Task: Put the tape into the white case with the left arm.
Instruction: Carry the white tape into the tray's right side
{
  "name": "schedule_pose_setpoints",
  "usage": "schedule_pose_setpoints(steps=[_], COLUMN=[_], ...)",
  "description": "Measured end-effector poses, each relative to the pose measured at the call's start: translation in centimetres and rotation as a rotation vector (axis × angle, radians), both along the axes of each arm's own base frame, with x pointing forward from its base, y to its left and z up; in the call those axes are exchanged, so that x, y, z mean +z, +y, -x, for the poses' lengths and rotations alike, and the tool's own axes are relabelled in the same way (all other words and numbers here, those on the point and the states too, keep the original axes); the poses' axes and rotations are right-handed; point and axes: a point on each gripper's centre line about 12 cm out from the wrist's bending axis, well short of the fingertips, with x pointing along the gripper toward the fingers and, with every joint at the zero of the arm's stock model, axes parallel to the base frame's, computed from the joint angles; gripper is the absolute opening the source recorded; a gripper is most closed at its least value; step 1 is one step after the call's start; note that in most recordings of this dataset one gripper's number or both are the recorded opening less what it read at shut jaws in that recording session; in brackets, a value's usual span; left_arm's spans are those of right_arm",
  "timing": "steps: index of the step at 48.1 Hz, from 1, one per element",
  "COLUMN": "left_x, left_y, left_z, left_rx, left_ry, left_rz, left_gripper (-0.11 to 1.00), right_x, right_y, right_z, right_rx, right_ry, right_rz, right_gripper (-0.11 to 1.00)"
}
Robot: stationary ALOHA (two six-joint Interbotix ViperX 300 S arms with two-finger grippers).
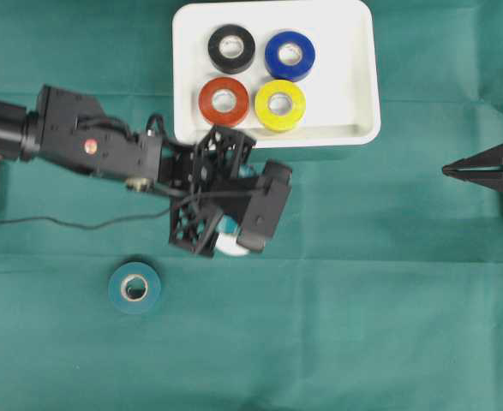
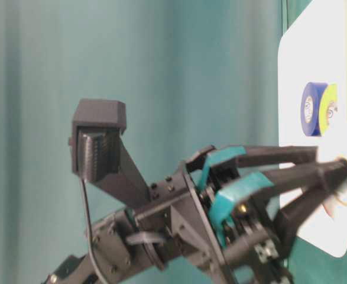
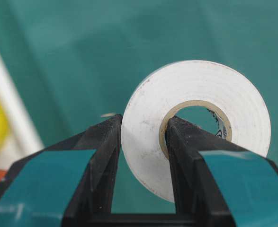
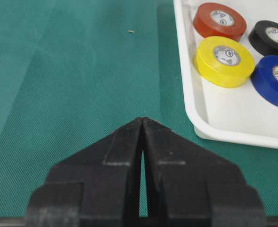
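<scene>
The left gripper (image 3: 141,142) has a tight hold on a white tape roll (image 3: 195,123). One finger (image 3: 188,156) pokes through the hole in the middle of the roll, and the other finger (image 3: 101,156) presses on the outside, so the roll's wall is pinched between them. Both fingers have teal bands on them. From above, the left arm (image 1: 97,141) reaches in from the left side, and the white roll peeks out from under it, over the green counter (image 1: 362,300) and just below the white case (image 1: 358,51). The roll is not in the case yet. Four tape rolls lie flat inside the case: a black one (image 1: 231,49), a blue one (image 1: 290,56), a red one (image 1: 224,102) and a yellow one (image 1: 279,104). They sit close together in two rows. A teal tape roll (image 1: 134,288) lies flat on the counter, down to the left and well away from the case. The right gripper (image 4: 142,124) sits at the right edge of the counter with its two plain black fingers pressed together and nothing between them.
</scene>
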Motion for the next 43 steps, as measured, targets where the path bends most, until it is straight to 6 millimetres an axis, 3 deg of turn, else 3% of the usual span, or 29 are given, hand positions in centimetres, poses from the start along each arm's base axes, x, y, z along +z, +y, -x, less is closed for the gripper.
schedule_pose_setpoints(steps=[13,23,43], left_x=[0.0,-0.5,-1.1], left_y=[5.7,9.5,12.4], left_z=[-1.6,-3.9,-9.4], left_rx=[0.074,0.095,0.115], left_ry=[-0.016,-0.034,-0.095], left_rz=[-0.040,-0.079,-0.106], left_gripper=[0.26,0.26,0.26], right_x=[0.0,0.0,0.0], right_y=[0.0,0.0,0.0], right_z=[0.0,0.0,0.0], right_rx=[0.000,0.000,0.000], right_ry=[-0.002,-0.002,-0.002], right_rz=[-0.001,-0.001,0.000], right_gripper=[-0.09,-0.09,-0.09])
